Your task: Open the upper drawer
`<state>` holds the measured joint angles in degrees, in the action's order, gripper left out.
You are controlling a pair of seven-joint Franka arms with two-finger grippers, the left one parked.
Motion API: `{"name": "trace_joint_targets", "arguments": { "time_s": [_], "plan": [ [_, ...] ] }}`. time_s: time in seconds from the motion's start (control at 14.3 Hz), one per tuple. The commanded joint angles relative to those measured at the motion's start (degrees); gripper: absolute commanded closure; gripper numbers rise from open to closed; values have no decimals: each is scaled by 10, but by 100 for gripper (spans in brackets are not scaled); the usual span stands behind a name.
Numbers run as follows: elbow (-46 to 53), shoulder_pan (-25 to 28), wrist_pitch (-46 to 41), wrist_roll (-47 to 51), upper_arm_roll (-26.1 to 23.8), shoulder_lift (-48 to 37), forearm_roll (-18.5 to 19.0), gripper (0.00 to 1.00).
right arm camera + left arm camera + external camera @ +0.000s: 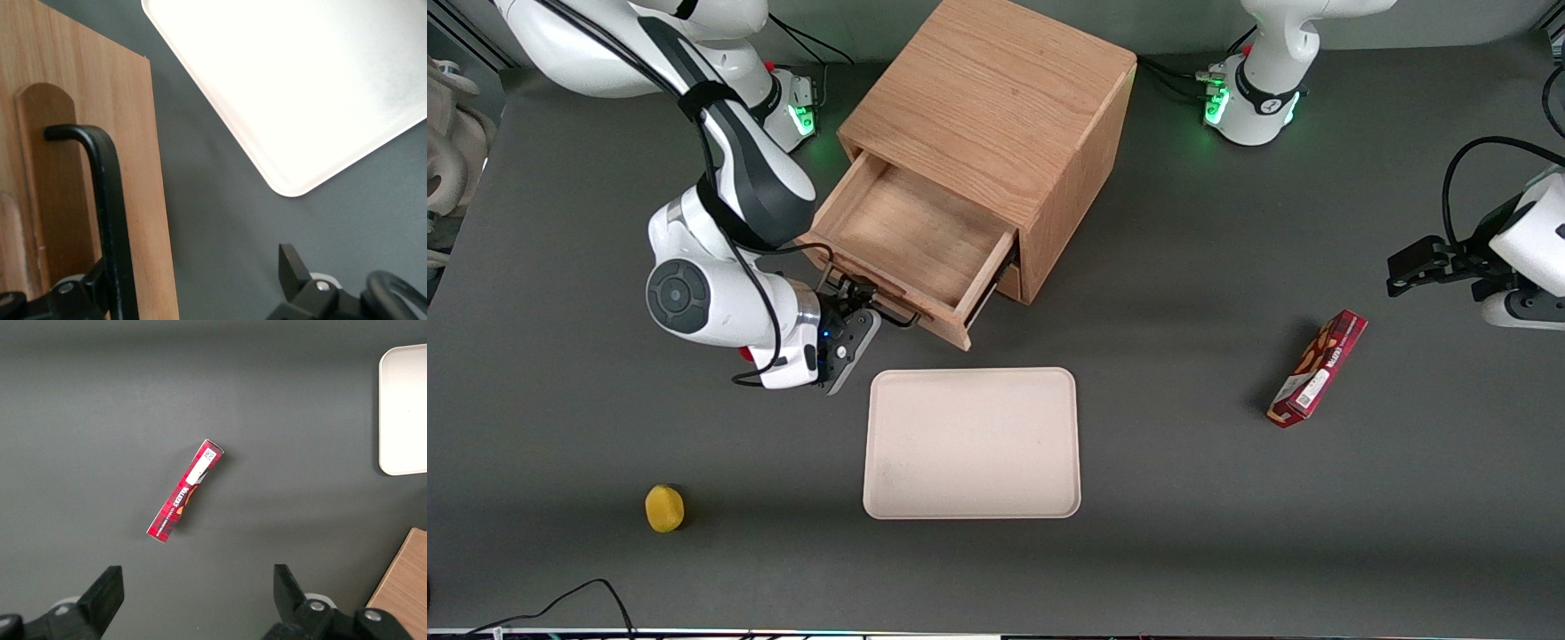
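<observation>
The upper drawer (907,231) of the oak cabinet (996,98) stands pulled out, and its bare wooden inside shows. Its long black bar handle (889,311) runs along the drawer front (143,167). My gripper (852,307) is at the handle, on the side nearer the front camera. In the right wrist view the gripper (190,280) is open. The handle (107,200) runs close by one finger, and the other finger (291,267) stands well apart over the grey table. Nothing is clamped.
A pale tray (971,443) lies just nearer the front camera than the open drawer. A red snack box (1318,368) lies toward the parked arm's end of the table. A small yellow object (664,508) sits near the front edge at the working arm's end.
</observation>
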<state>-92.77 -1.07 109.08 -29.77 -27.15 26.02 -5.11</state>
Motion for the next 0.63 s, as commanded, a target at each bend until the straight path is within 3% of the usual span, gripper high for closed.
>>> {"name": "trace_joint_targets", "arguments": {
  "time_s": [0.0,0.56],
  "plan": [
    [32,3,-16,-27,13,18,15,0],
    [88,4,-62,-80,44,38,16,0]
  ]
}}
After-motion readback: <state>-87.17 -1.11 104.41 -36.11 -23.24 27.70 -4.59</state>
